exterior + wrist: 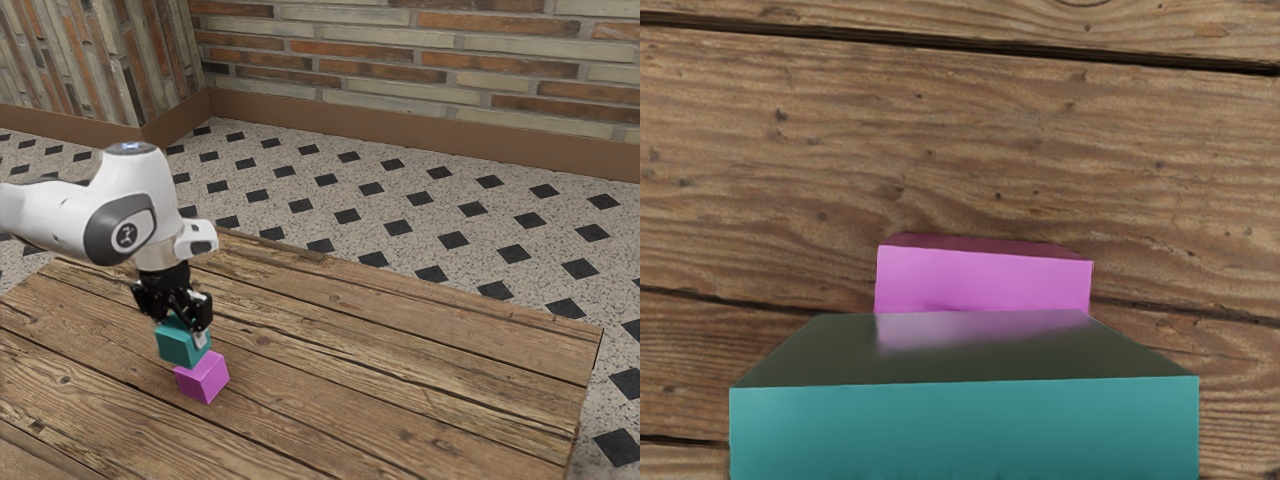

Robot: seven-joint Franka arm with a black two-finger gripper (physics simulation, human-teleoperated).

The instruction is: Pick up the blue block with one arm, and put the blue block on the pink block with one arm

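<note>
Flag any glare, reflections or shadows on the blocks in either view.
Wrist view: the blue block's dark side face mirrors the pink block as a pale pink sheen, with no harsh glare. Exterior view: soft, even light, no hard shadows on the table, both blocks evenly lit.

The table (400,340) is rough, matt plank wood with dark grain lines, knots and open seams. The 2 blocks look like smooth plastic: the blue block (960,430) has a sheen on a side face that mirrors pink, and the pink block (980,280) is matt. The arm (70,215) has a smooth, faintly glossy white shell. The gripper (183,322) is matt black.
</note>
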